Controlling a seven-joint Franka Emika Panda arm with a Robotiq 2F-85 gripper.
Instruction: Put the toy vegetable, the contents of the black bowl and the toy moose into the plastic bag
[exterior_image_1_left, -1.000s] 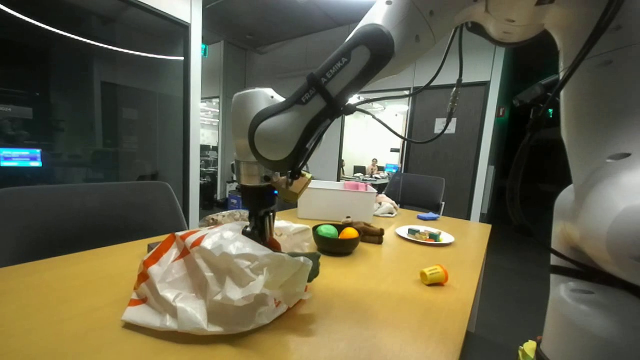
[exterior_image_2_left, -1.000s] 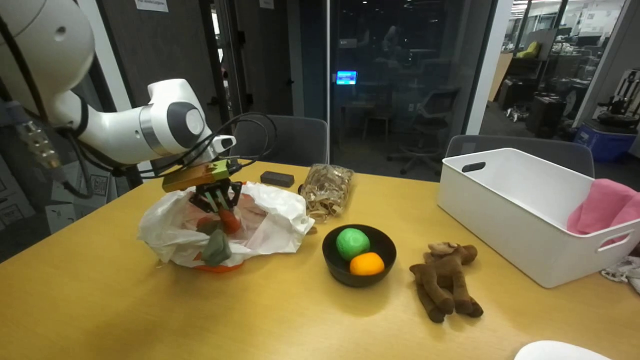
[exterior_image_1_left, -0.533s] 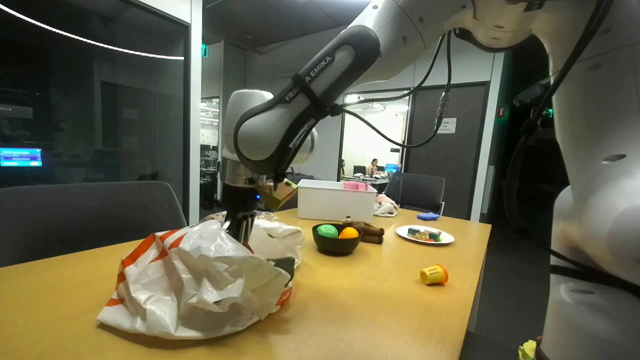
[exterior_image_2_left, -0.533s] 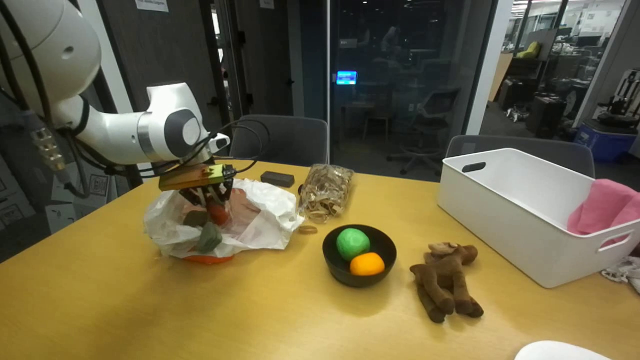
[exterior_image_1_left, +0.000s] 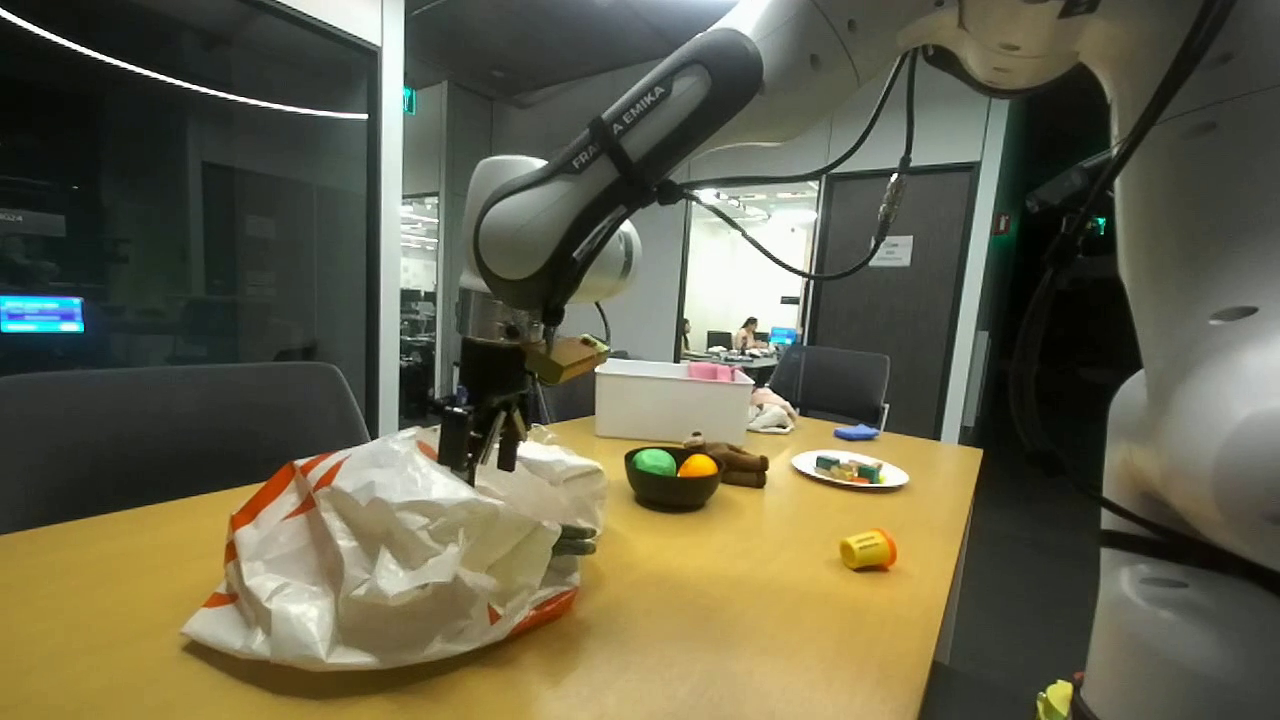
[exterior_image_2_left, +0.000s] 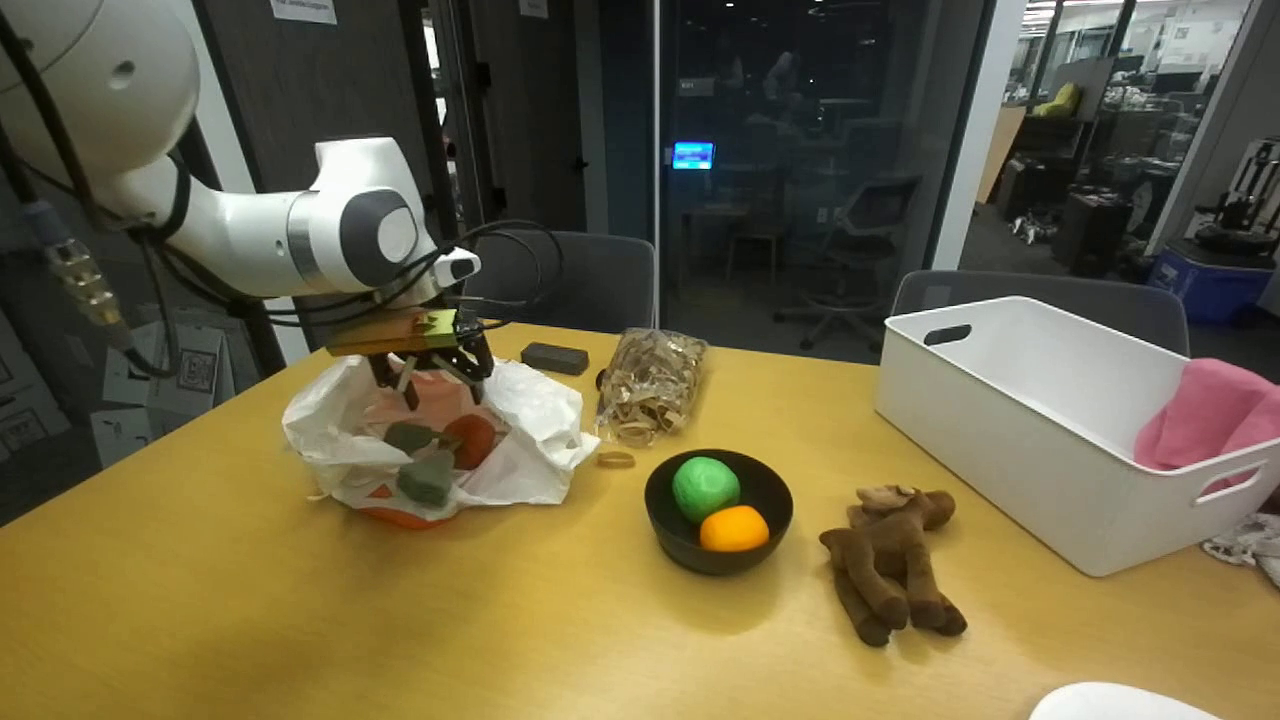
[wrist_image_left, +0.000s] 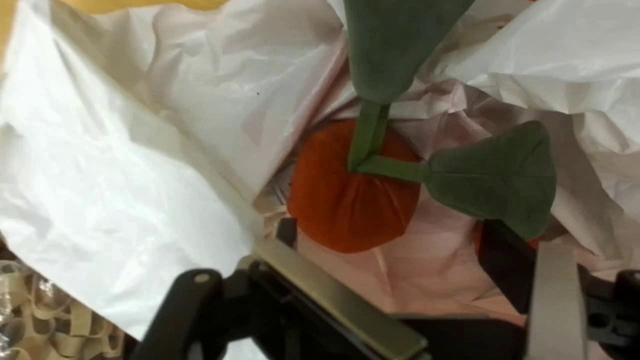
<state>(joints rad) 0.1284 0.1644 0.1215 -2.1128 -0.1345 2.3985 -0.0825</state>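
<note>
While one pincer (exterior_image_2_left: 444, 396) gapes, one bag (exterior_image_2_left: 544, 420) holds one toy vegetable (wrist_image_left: 355, 205), one bowl (exterior_image_2_left: 718, 563) two toys (exterior_image_2_left: 706, 488).

In an exterior view we lose most of the toy vegetable (exterior_image_1_left: 575, 541) behind the plastic bag (exterior_image_1_left: 380, 560); just dark green at its 3 o'clock. There, the black bowl (exterior_image_1_left: 673, 492) blocks part of the toy moose (exterior_image_1_left: 738, 464) and the bottoms of the green ball (exterior_image_1_left: 655, 462) and orange ball (exterior_image_1_left: 697, 466); food pieces (exterior_image_1_left: 848, 469) too small for us to name. In an exterior view, plate (exterior_image_2_left: 1115, 702) cropped at 4 o'clock, pink cloth (exterior_image_2_left: 1215, 408) at 3. Wrist view: one leaf (wrist_image_left: 392, 47) cut off at 12, claw (wrist_image_left: 392, 251) blurry, cropped at 6.
</note>
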